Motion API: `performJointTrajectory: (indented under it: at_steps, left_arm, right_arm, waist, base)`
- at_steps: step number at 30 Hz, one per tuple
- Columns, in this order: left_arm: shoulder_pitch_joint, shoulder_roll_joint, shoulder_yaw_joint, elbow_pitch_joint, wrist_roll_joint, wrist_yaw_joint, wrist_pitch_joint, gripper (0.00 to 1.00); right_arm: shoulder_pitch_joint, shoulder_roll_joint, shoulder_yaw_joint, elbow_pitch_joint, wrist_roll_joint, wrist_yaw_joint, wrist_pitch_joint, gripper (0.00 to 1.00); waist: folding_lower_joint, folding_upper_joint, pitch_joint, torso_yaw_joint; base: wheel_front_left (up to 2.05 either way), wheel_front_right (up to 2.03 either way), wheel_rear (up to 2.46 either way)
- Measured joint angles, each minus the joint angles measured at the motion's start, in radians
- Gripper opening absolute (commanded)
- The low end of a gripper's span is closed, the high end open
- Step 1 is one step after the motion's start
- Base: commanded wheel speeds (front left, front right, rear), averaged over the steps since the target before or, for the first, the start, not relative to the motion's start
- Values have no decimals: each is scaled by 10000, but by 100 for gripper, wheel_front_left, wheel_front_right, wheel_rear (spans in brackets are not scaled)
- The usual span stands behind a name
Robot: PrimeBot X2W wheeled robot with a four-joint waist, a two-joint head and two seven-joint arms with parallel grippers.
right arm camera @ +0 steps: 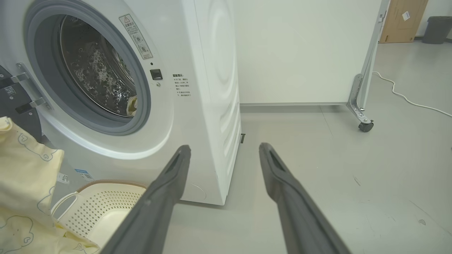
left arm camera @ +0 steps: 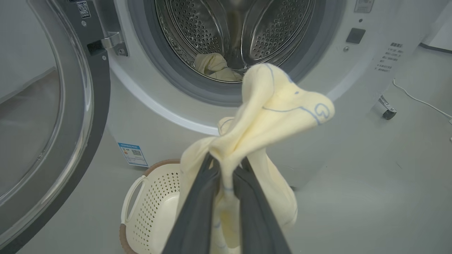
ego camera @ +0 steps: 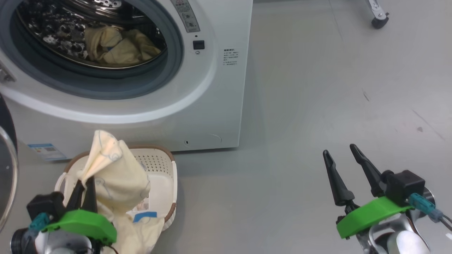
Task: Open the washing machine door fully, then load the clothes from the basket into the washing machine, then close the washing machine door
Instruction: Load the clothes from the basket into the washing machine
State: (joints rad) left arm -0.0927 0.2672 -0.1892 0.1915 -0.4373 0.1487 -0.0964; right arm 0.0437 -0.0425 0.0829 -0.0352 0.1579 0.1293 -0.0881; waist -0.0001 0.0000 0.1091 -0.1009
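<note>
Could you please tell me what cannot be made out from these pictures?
- Floor of the basket, head view: the held garment hangs over most of it, so what remains inside is unclear.
- The washing machine door, left wrist view: cut off by the left and bottom edges.
- Tips of the left gripper, left wrist view: buried in the fabric.
- The printed notice on the washing machine, head view: too small to read.

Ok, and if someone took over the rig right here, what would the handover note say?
Left gripper: shut on a cream garment, raised above the basket.
Right gripper: open, empty, over the floor.
Door swung open; clothes already lie in the drum.
Left to do: load the held garment, check the basket, close the door.
</note>
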Motion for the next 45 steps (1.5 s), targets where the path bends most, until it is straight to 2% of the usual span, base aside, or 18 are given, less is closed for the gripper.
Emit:
performJointTrajectory:
  at_steps: [9, 16, 24, 33, 40, 45]
  left_arm:
    - [-1696, 240, 209, 928, -441, -347, 798, 0]
    - [-3533, 717, 424, 1962, -832, -702, 1739, 0]
    - [-5997, 1735, 709, 3120, -1135, -1126, 3267, 0]
    - [-8027, 2596, 763, 3448, -1206, -1248, 4487, 0]
    - [-9373, 3361, 830, 3430, -1068, -1308, 4934, 0]
    - [-10196, 3753, 817, 3285, -729, -1306, 4786, 0]
  right_arm:
    - [-673, -2, 351, 73, 184, 0, -368, 100]
    - [-1459, -2, 652, 336, 456, 0, -817, 100]
    - [-2327, -4, 1007, 790, 834, 0, -1327, 100]
    - [-3143, -4, 1392, 1060, 1166, 0, -1603, 100]
    - [-3596, -4, 1555, 1080, 1471, 0, -1641, 100]
    - [-3655, -4, 1622, 963, 1668, 0, -1641, 100]
  waist:
    - [0, 0, 911, -450]
    - [0, 0, 1915, -921]
    - [1, 0, 3272, -1534]
    - [1, 0, 4504, -2041]
    - [2, 0, 5321, -2449]
    - [3, 0, 5794, -2720]
  base:
    - [0, 0, 0]
    - [0, 0, 0]
    - [0, 0, 0]
    - [0, 0, 0]
    - [0, 0, 0]
    - [0, 0, 0]
